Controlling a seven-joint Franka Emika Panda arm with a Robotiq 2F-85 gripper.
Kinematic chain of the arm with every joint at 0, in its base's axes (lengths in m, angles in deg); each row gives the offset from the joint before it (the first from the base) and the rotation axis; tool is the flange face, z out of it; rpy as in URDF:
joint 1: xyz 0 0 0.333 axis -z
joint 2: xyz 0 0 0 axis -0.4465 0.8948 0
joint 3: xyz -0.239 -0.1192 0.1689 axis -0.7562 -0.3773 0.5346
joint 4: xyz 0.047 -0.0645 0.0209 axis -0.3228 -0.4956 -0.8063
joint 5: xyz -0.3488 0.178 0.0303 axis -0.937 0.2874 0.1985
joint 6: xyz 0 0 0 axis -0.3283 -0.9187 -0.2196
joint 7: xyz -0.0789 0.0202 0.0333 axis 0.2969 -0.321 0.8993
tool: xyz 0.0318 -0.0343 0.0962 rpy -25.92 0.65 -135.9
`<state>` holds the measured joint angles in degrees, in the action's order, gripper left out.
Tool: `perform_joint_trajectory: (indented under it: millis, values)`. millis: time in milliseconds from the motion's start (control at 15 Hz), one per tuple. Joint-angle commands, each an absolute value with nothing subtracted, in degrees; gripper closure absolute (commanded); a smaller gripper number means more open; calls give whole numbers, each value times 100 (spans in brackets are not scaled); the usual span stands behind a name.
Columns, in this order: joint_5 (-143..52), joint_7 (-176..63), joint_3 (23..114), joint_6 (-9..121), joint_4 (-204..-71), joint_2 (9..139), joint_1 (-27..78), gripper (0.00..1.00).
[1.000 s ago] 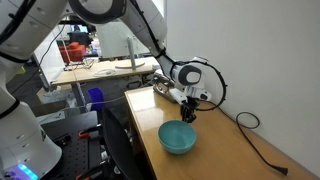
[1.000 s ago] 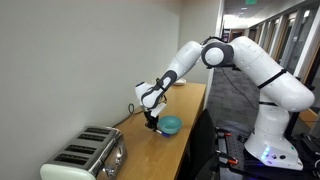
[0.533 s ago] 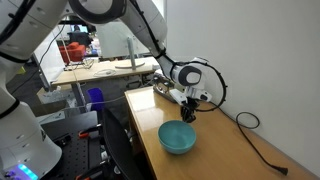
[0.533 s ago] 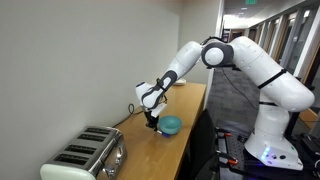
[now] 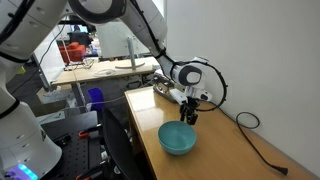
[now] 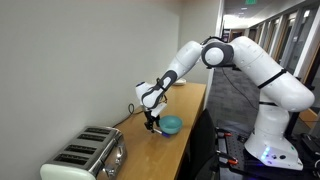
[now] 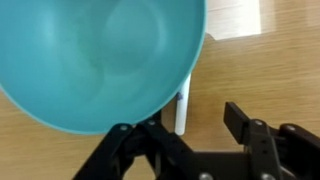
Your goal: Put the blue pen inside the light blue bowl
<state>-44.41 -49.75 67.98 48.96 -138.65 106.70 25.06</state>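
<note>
The light blue bowl (image 7: 100, 60) fills the top of the wrist view and stands on the wooden table in both exterior views (image 5: 178, 137) (image 6: 170, 125). The blue pen (image 7: 183, 108) is a thin pale stick lying on the table just beside the bowl; the bowl's rim hides its upper end. My gripper (image 7: 190, 135) is open, with its fingers on either side of the pen's lower end and not touching it. In both exterior views the gripper (image 5: 188, 116) (image 6: 151, 124) hangs low over the table right next to the bowl. The pen can just be made out in the second one.
A silver toaster (image 6: 88, 152) stands further along the table by the wall. A black cable (image 5: 255, 138) runs over the tabletop past the bowl. A white patch of reflected light lies on the table beyond the bowl. The table's edge (image 5: 145, 140) is near the bowl.
My gripper has opened wider beside the bowl. The bowl has not moved.
</note>
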Motion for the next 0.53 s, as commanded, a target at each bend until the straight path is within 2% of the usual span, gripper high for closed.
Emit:
perform_joint_trajectory:
  millis: [0,200,267,400,467]
  values:
    - [-4498,-4972,6756,4843,-13720,10810,2482,1]
    - [-4482,-5006,6768,4762,-13534,10999,2510,0]
    - [-4482,-5003,6767,4769,-13487,11047,2508,25]
    - [-4477,-5030,6778,4756,-13373,11112,2517,28]
    - [-4467,-5050,6800,4712,-13346,11106,2516,36]
